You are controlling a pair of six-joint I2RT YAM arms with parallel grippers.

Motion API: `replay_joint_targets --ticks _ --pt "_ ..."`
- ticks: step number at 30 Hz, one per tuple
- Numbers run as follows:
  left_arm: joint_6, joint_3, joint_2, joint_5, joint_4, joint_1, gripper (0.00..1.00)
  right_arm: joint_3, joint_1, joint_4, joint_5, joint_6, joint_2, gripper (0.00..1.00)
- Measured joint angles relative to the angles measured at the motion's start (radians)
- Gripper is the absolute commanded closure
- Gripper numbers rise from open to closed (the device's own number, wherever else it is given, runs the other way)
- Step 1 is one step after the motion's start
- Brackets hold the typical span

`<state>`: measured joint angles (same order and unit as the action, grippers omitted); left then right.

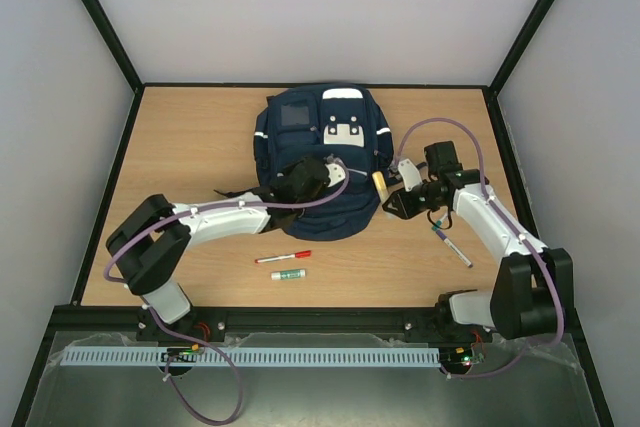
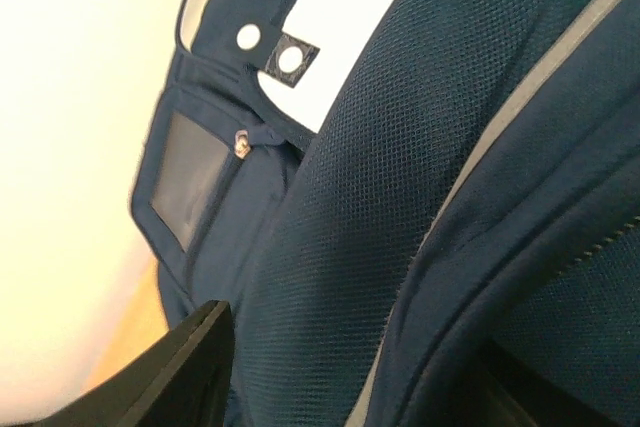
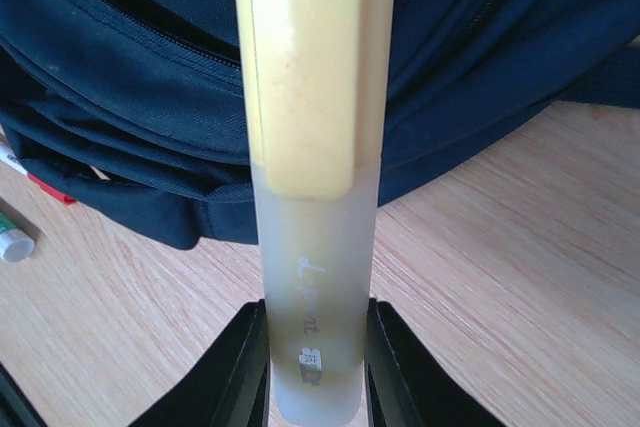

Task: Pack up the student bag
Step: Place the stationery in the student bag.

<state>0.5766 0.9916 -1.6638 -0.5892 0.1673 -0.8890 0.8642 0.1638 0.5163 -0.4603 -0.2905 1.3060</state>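
Top external view: the student bag lies flat at the middle of the bench's far edge.
Left gripper: over the bag; its fingers stand apart astride blue fabric, and whether they grip it cannot be told.
Right gripper: its fingers pinch a yellow marker beside the bag's right side.
Toward the near edge: a red pen.

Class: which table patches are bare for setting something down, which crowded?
Bare: table left of the student bag, beyond the left arm; the far right corner. Crowded: bag's right side, where the right gripper holds a highlighter.

bag blocks centre, left tabletop seemingly open
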Motion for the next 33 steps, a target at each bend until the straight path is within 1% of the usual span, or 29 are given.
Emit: replay_joint_targets --ticks 5,7,10,14,16,21,23,27,33 --pt "-0.079 0.007 0.011 0.115 -0.036 0.048 0.74 0.018 0.019 0.019 0.061 -0.066 -0.028 0.84" --pt "-0.111 0.024 0.013 0.158 -0.061 0.06 0.79 0.048 0.046 0.039 0.096 -0.1 -0.028 0.84" --pt "-0.167 0.073 0.012 0.232 -0.114 0.082 0.82 0.116 0.108 0.067 0.157 -0.168 -0.028 0.84" --pt "-0.227 0.137 0.003 0.319 -0.167 0.118 0.88 0.212 0.202 0.107 0.223 -0.293 -0.029 0.83" --pt "-0.25 0.15 -0.002 0.346 -0.187 0.127 0.91 0.233 0.243 0.116 0.256 -0.347 -0.032 0.83" --pt "-0.319 0.208 -0.03 0.425 -0.256 0.153 0.94 0.242 0.341 0.125 0.358 -0.473 -0.034 0.83" --pt "-0.349 0.221 -0.034 0.465 -0.27 0.173 0.97 0.242 0.37 0.124 0.402 -0.514 -0.034 0.83" --pt "-0.402 0.23 -0.034 0.539 -0.29 0.206 0.98 0.242 0.411 0.106 0.487 -0.564 -0.015 0.83" --pt "-0.462 0.234 -0.034 0.614 -0.294 0.238 0.97 0.24 0.466 0.043 0.586 -0.619 0.01 0.83"
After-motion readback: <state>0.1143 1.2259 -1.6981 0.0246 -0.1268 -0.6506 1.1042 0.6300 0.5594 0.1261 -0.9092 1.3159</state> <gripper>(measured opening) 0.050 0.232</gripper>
